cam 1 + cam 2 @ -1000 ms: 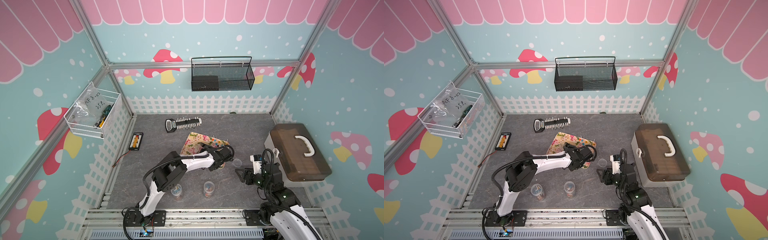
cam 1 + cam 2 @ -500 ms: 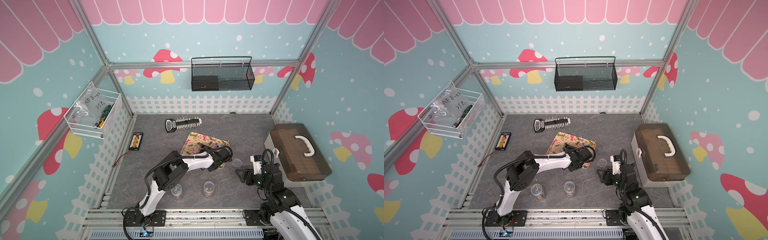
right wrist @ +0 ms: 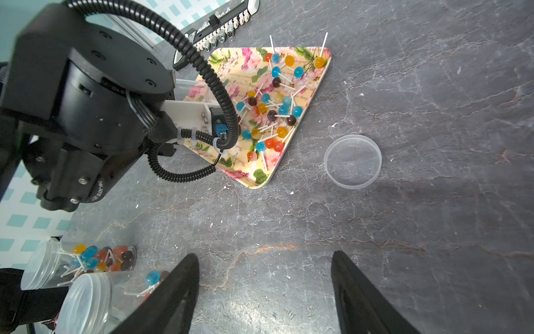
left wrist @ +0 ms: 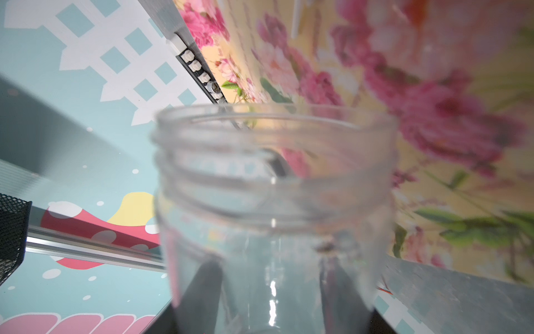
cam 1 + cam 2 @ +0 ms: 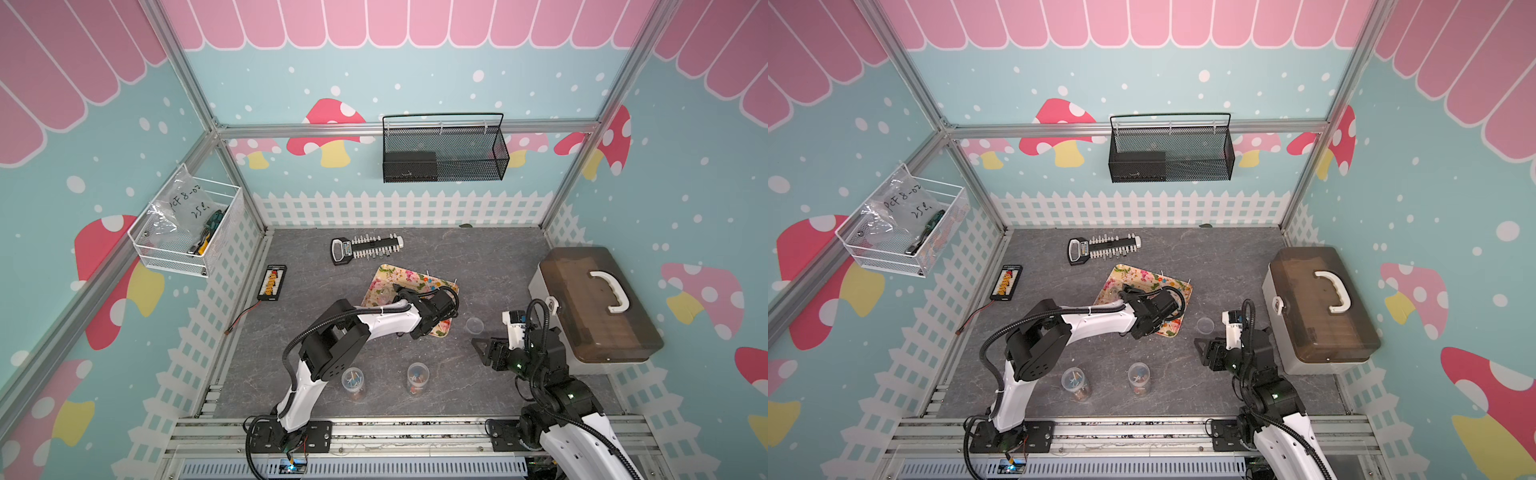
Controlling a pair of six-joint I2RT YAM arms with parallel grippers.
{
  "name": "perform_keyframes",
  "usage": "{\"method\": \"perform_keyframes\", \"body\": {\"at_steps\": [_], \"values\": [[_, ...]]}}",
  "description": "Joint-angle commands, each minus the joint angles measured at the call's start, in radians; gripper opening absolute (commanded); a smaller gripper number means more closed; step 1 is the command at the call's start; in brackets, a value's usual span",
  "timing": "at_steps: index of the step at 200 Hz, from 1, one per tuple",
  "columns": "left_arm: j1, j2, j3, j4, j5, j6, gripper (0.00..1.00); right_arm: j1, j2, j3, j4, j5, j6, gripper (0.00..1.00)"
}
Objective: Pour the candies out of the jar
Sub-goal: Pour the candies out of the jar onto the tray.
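Many candies [image 3: 271,115] lie on the floral tray [image 3: 260,177]; the jar [image 4: 274,173] clenched in the left gripper [image 4: 270,289] looks empty, the right gripper [image 3: 263,257] is released: pouring appears complete.

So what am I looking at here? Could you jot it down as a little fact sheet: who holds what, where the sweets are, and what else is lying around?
left gripper: shut on the jar, held tipped over the tray
jar contents: no candies visible inside
candies: scattered on the tray, a few sticks poking past its edge
right gripper: open, holding nothing, above the table
lid: loose on the table beside the tray
other jars: two upright near the front edge, candies inside
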Motion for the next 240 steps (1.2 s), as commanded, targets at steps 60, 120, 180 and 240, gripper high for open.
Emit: {"method": "perform_keyframes", "body": {"at_steps": [60, 120, 180, 240], "values": [[0.006, -0.026, -0.019, -0.031, 0.095, -0.174, 0.44, -0.007, 0.081, 0.113, -0.053, 0.030, -0.039, 0.71], [0.028, -0.195, -0.041, -0.064, 0.230, -0.391, 0.44, -0.007, 0.206, 0.304, -0.085, 0.055, -0.093, 0.71], [0.049, -0.402, -0.134, -0.004, 0.442, -0.606, 0.44, -0.007, 0.484, 0.582, -0.113, -0.063, -0.187, 0.67], [0.050, -0.677, -0.283, 0.210, 0.697, -0.704, 0.45, -0.005, 0.682, 0.815, -0.111, -0.314, -0.204, 0.60]]}}
